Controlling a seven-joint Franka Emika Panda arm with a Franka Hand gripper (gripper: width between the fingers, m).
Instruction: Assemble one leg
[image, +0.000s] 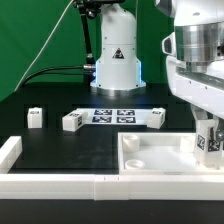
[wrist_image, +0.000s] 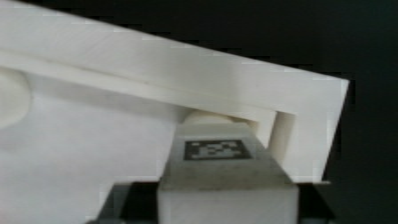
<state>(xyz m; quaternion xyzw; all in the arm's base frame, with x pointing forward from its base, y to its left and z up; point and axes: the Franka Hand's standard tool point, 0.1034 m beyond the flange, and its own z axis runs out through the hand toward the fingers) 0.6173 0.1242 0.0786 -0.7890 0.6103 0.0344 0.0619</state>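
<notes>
Leg (wrist_image: 219, 168): small chunky white block, square black-white tag, clamped between fingers (wrist_image: 128, 205).

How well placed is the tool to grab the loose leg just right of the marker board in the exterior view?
Probably not yet: the tool is shut on a second leg at the large white piece's corner. The loose leg lies uncovered on the table, likely reachable once the tool empties.
</notes>
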